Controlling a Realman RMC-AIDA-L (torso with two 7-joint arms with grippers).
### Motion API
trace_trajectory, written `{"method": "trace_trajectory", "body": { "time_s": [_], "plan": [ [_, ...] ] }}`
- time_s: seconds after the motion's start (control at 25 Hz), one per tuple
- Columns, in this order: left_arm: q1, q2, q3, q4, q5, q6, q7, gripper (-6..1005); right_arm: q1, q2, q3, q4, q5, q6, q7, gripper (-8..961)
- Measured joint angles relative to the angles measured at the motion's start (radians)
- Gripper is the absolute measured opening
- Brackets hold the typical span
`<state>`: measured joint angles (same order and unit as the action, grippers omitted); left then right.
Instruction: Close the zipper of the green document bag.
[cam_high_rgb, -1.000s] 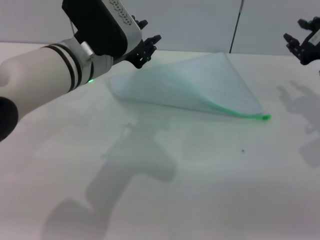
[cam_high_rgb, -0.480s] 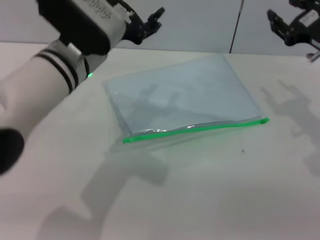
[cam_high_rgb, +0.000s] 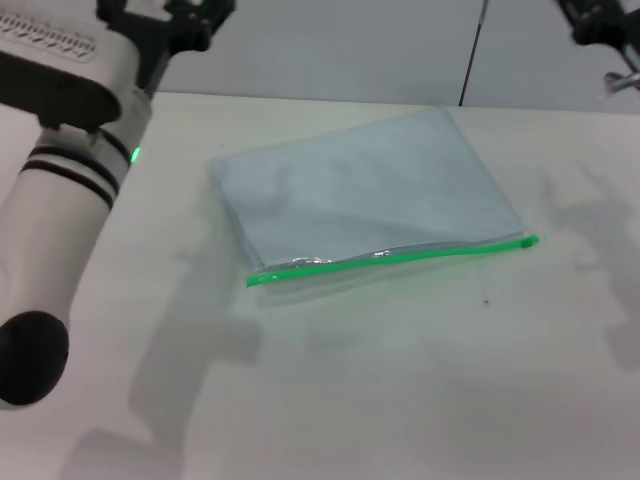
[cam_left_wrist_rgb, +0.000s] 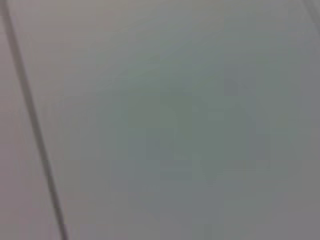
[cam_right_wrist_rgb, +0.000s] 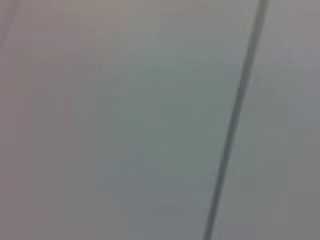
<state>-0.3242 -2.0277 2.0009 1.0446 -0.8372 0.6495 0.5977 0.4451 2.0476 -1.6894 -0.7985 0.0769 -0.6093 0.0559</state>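
Head view: green document bag (cam_high_rgb: 365, 195) flat on tabletop (cam_high_rgb: 420, 390), zipper (cam_high_rgb: 390, 257) along its near edge. Thin, limp, slick; judged best pinned beside the zip.
Left pincer (cam_high_rgb: 165, 18), right pincer (cam_high_rgb: 600, 22): raised at far corners, left fully open, right part open.
Wrist views: blank wall only.

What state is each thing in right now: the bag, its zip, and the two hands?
Flat translucent grey-blue plastic document bag: lying flat on the white table, touched by neither hand.
Bright green plastic zipper strip: along the bag's near edge; closed or not, and its slider, cannot be told.
Left hand: raised, far-left, holding nothing.
Right hand: raised, far-right, holding nothing.
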Motion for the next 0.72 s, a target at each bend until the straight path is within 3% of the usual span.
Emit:
{"method": "trace_trajectory", "body": {
  "time_s": [0.16,0.32,0.72],
  "plan": [
    [-0.02,0.0,0.01,-0.069,-0.037,0.046,-0.04,896,0.018,-0.001,-0.12,0.074,0.344,-0.099,-0.237,555],
    [-0.029,0.001,0.016,-0.1,-0.034,0.068,-0.088,896,0.056,-0.006,-0.215,0.165,0.531,-0.204,-0.288,554],
    [-0.03,0.002,0.016,-0.112,-0.037,0.071,-0.094,896,0.096,-0.008,-0.24,0.219,0.578,-0.207,-0.287,553]
  ]
}}
